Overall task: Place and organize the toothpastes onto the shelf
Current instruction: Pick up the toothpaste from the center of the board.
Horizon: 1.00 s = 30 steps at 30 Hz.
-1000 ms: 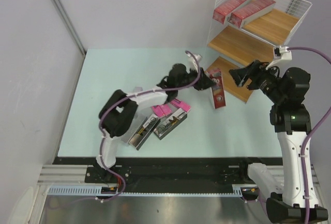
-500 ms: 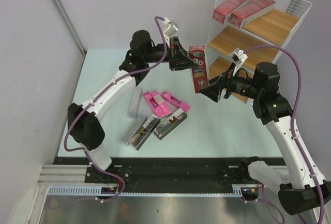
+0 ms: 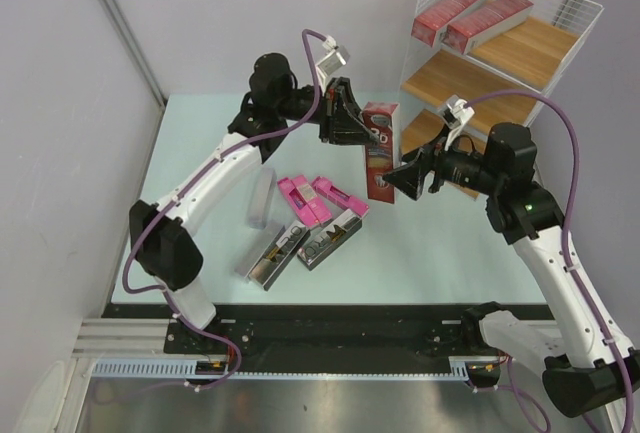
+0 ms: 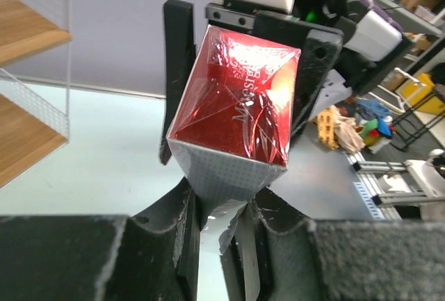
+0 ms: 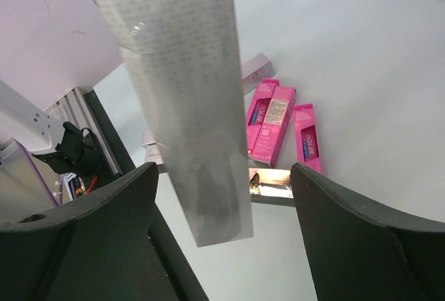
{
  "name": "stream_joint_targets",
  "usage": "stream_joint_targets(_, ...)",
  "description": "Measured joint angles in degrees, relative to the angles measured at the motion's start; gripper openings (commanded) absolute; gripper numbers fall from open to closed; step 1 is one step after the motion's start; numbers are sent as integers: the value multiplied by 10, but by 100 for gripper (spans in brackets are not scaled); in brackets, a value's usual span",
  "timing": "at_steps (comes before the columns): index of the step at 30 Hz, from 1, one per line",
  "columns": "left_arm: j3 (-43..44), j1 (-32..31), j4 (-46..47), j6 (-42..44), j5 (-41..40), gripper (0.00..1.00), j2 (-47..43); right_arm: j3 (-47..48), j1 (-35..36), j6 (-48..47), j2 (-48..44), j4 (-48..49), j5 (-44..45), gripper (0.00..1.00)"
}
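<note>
Top external: left gripper (image 3: 345,121) clenches the dark red carton (image 3: 380,153) upright above the table (image 3: 200,203), with the shelf (image 3: 455,83) at its 2 o'clock. Left wrist: both fingers pinch the carton's grey end. Right wrist: right gripper (image 5: 222,169) is spread, flanking the carton without touching it; pink cartons (image 5: 271,117) lie at 4 o'clock.

The red carton (image 3: 380,148) has a grey dotted side. The pink cartons (image 3: 303,200) lie left of the white-and-brown shelf (image 3: 455,81).
</note>
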Motion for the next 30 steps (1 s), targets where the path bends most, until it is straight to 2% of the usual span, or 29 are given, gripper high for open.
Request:
stream_joint_targets(4,-5,0,63,-53,18,24,0,-1,8,-2,0,0,10,74)
stream_joint_targets(5,-6,0,90,-75,22,26,0,-1,11,-2,0,0,10,65)
stream_joint_targets(7,-13,0,153,-119,26,27,0,-1,18,-2,0,5,9,57)
stream_joint_targets(8,-15,1,181,-141,27,28,0,-1,24,-2,0,8,8,46)
stream_joint_targets(11,-15,3,273,-208,28,29,11,-1,33,-3,-3,18,3,32)
stream_joint_targets(12,-15,3,303,-235,29,30,17,-1,34,-3,-4,19,4,30)
stream_joint_targets(15,-9,5,396,-313,32,45,45,-1,34,-3,-6,20,10,27)
stream_joint_targets(16,-4,5,427,-342,32,58,57,-1,34,-3,-6,19,14,26)
stream_joint_targets(18,1,8,485,-397,31,72,74,-1,33,-1,-6,16,26,24)
stream_joint_targets(19,1,11,512,-423,29,88,79,-2,33,1,-6,12,33,24)
stream_joint_targets(20,1,14,531,-440,29,96,80,-3,33,2,-6,12,36,23)
stream_joint_targets(22,1,20,558,-463,25,100,80,-3,33,10,-5,11,49,22)
stream_joint_targets(26,-17,36,550,-450,9,100,69,-1,33,28,4,12,60,21)
stream_joint_targets(28,-31,42,482,-389,-12,100,56,4,32,39,16,10,71,20)
stream_joint_targets(30,-34,45,365,-302,-47,100,40,12,31,49,32,5,83,20)
